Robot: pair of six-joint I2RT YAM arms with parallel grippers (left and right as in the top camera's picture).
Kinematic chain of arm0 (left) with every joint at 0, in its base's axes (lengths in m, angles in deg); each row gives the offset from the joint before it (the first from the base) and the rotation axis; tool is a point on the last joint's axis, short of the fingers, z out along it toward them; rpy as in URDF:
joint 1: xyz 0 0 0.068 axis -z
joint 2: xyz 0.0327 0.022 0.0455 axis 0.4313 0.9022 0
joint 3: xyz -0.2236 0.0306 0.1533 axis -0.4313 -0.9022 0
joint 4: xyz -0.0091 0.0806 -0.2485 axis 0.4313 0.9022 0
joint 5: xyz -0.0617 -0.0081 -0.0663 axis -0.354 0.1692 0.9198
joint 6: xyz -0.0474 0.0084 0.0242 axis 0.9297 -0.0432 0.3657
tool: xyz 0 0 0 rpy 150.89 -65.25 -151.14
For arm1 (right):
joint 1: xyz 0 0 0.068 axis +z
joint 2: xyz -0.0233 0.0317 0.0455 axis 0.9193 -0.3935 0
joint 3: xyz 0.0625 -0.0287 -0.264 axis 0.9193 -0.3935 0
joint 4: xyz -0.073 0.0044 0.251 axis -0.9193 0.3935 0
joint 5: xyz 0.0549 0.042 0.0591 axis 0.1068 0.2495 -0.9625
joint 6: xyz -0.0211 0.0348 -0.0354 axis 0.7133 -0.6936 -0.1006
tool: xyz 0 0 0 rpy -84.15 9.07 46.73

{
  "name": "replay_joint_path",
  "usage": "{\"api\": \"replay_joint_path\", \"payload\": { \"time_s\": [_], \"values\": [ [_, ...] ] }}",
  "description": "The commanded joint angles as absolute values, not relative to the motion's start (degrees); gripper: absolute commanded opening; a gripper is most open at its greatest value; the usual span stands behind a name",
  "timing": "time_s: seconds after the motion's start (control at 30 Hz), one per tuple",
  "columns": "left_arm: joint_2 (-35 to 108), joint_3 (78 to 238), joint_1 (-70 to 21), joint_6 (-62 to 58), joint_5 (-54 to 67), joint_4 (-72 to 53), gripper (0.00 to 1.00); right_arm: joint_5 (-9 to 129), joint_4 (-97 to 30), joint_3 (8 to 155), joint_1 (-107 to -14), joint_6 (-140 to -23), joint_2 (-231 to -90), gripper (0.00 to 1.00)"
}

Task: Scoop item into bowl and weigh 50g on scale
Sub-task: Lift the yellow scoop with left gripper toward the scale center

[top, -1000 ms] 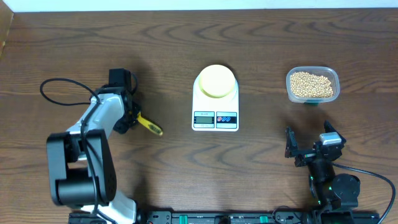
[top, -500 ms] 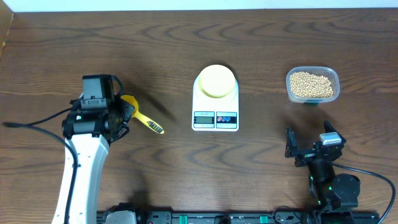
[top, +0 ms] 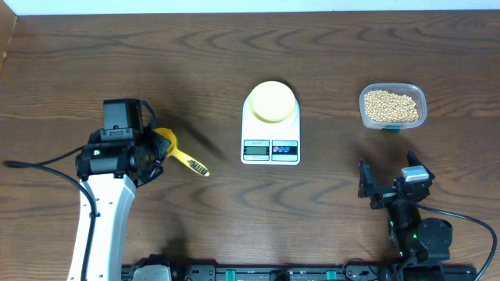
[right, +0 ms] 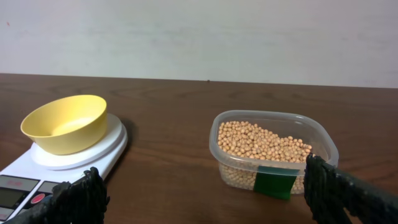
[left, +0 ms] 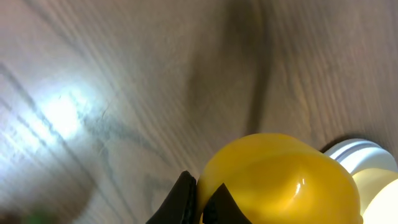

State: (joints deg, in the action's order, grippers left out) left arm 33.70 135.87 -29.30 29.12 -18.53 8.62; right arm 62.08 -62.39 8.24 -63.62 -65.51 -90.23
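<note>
Left claw (top: 154, 148) clamping yellow spoon (top: 178, 154), well left of scale (top: 270, 144). Right claw (top: 387, 178) gaping wide, sitting near table (top: 328, 47) edge. Bowl (top: 272, 101) sitting on scale. Beans (top: 391, 106) lying in clear tub (top: 422, 97), right of scale.

Overhead downward, right wrist low (close) — shared scale (top: 270, 134)

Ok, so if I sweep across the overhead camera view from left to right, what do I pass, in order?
Left arm → yellow measuring spoon → scale, with the bowl on it → clear tub of beans.
</note>
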Motion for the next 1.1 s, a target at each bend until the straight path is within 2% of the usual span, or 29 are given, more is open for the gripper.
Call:
{"api": "replay_joint_path", "payload": {
  "time_s": [0.0,0.3,0.73,0.77,0.8,0.9,1.0,1.07],
  "values": [
    [33.44,136.09,-29.50,35.48,-18.63,10.59,0.07,62.32,-62.28,8.07,-63.95,-64.84,-89.95,0.99],
    [33.44,136.04,-29.50,44.07,-18.61,16.12,0.07,62.32,-62.28,8.07,-63.95,-64.84,-89.95,0.99],
    [33.44,136.04,-29.50,44.03,-18.63,24.97,0.07,59.33,-62.52,8.07,-63.93,-66.78,-89.95,0.99],
    [33.44,136.04,-29.50,44.05,-18.63,24.75,0.07,57.30,-62.60,8.07,-63.84,-71.55,-89.95,0.99],
    [33.46,136.04,-29.45,44.07,-18.63,24.49,0.07,52.79,-62.93,8.07,-63.69,-85.16,-89.95,0.99],
    [33.62,136.04,-29.21,44.12,-18.63,24.25,0.07,41.54,-63.41,8.07,-63.56,-106.65,-90.25,0.99],
    [33.94,135.98,-28.95,46.41,-18.63,23.66,0.07,27.79,-63.52,8.07,-63.36,-115.57,-90.47,0.99],
    [34.21,135.91,-28.95,49.45,-18.61,23.66,0.07,25.58,-63.96,8.07,-63.36,-122.21,-90.47,0.99]
  ]
}}
